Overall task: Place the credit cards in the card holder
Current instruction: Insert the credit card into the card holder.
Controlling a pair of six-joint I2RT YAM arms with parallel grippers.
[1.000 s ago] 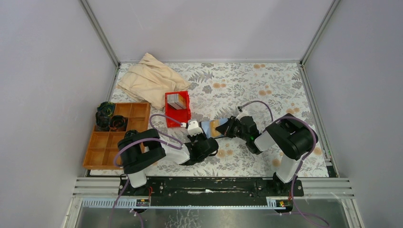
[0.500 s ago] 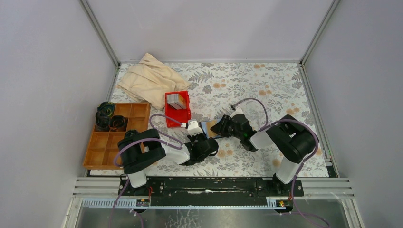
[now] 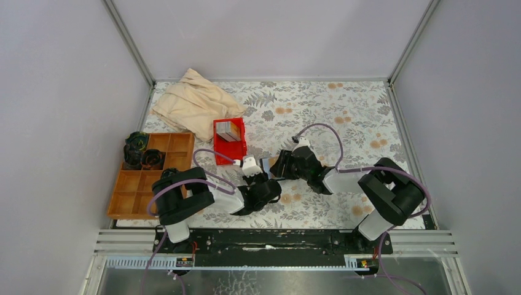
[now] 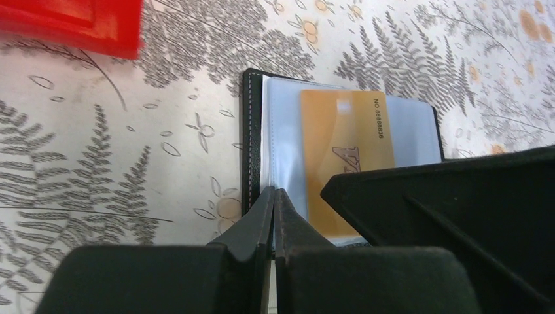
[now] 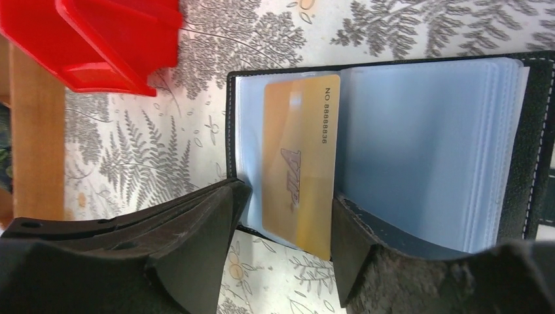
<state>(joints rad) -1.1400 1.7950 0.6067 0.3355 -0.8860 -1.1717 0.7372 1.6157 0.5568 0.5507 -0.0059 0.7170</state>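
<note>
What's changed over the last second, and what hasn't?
The right end effector slid left, pushed the tan plastic credit card into the open black leather-like card holder, then opened and let go. The left end effector stayed shut on the holder's edge.

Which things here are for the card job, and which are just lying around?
For the job:
card holder
gold card
cards in the red bin
left gripper
right gripper

Just lying about:
cloth
tray
dark pots in it
</note>
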